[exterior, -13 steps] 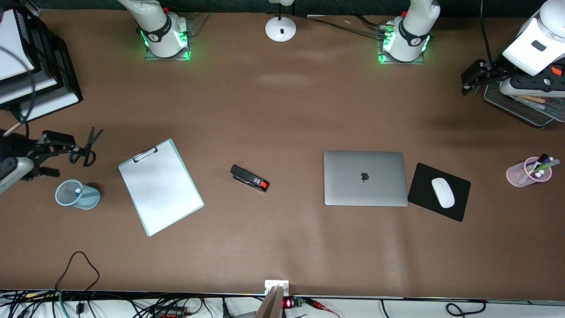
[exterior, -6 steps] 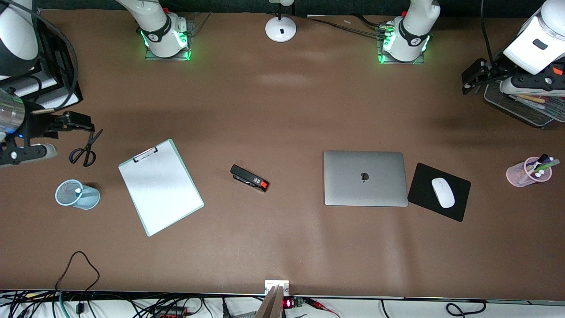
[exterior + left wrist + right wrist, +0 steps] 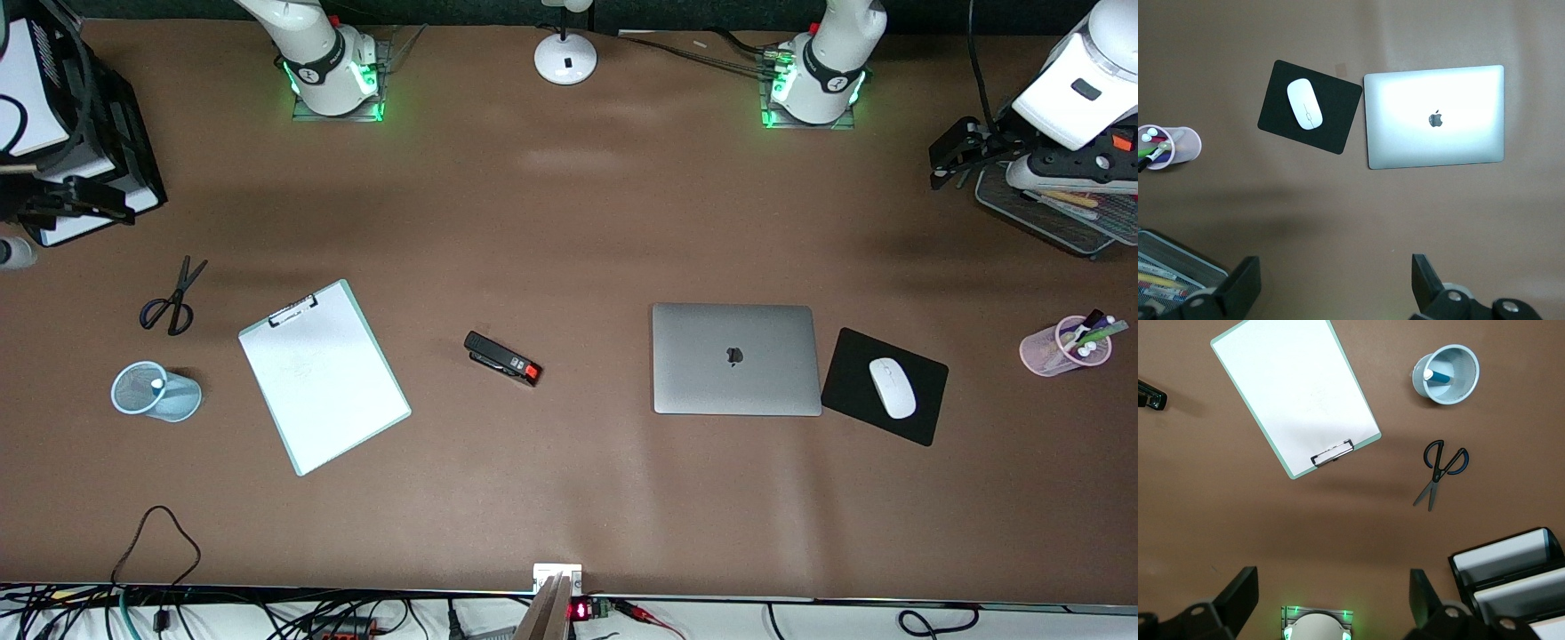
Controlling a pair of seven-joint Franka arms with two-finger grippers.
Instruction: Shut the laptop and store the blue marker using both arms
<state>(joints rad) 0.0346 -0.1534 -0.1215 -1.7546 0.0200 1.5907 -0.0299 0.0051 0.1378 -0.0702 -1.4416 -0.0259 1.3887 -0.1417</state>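
The silver-grey laptop [image 3: 736, 358] lies shut, its apple logo up; it also shows in the left wrist view [image 3: 1435, 117]. The blue marker [image 3: 157, 384] lies inside a light blue mesh cup [image 3: 142, 396] toward the right arm's end of the table. In the right wrist view the marker [image 3: 1442, 375] shows inside the cup [image 3: 1461, 360]. My left gripper [image 3: 944, 169] is open and empty, up over the table beside a wire tray; its own view shows it [image 3: 1336, 280]. My right gripper [image 3: 89, 200] is open and empty, up by the black trays; its own view shows it [image 3: 1333, 593].
A clipboard [image 3: 323, 375], black scissors [image 3: 173, 298] and a stapler [image 3: 503, 358] lie on the table. A white mouse [image 3: 892, 388] sits on a black pad [image 3: 853, 356] beside the laptop. A pink cup of pens [image 3: 1065, 347], a wire tray [image 3: 1049, 218], black stacked trays [image 3: 98, 116] and a lamp base [image 3: 565, 58] stand at the edges.
My right arm has drawn back from above the scissors and mesh cup toward the black trays. The left arm has barely moved. The laptop stays shut.
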